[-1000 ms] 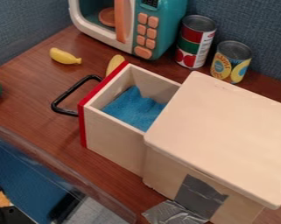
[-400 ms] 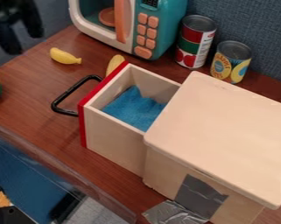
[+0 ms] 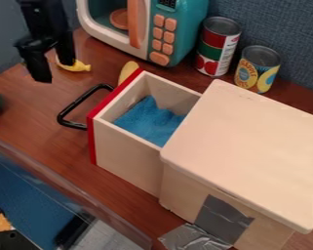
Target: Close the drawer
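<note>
Black gripper [image 3: 55,71] beyond handle [image 3: 79,101], jaws parted, empty | wooden drawer [image 3: 127,158] juts open | placement off its front likely suits pushing inward

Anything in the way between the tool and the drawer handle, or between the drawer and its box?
Nothing visible in either gap. The tool has a free line to the handle; the drawer already sits partly inside the box.
</note>
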Motion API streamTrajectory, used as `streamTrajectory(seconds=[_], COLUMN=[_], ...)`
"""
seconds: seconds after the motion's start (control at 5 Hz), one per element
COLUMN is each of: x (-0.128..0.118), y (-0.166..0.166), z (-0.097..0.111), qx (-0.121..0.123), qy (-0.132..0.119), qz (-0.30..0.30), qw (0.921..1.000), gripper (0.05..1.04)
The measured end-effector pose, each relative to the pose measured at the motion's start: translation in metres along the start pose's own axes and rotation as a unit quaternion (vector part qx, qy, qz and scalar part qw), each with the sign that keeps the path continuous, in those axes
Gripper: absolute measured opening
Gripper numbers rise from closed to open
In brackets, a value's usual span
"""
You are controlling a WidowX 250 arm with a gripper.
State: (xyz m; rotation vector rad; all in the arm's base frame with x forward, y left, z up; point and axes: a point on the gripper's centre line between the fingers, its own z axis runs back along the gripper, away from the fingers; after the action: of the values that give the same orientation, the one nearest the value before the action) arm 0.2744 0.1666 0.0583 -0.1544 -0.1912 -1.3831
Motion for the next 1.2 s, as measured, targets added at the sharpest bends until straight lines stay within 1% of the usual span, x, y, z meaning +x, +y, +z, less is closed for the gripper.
streamTrajectory(seconds=[0.2, 0.6, 0.8, 1.2], x=[0.008, 0.027, 0.04, 0.073], y=[0.001, -0.015, -0.02, -0.024], z=[-0.012, -0.044, -0.049, -0.066], qx=[-0.005, -0.021, -0.011, -0.005], qy=[0.01, 0.019, 0.026, 0.028], qz=[-0.008, -0.042, -0.057, -0.082], qw=[0.9999, 0.9987, 0.998, 0.9962], gripper=[0.999, 0.999, 0.998, 1.0])
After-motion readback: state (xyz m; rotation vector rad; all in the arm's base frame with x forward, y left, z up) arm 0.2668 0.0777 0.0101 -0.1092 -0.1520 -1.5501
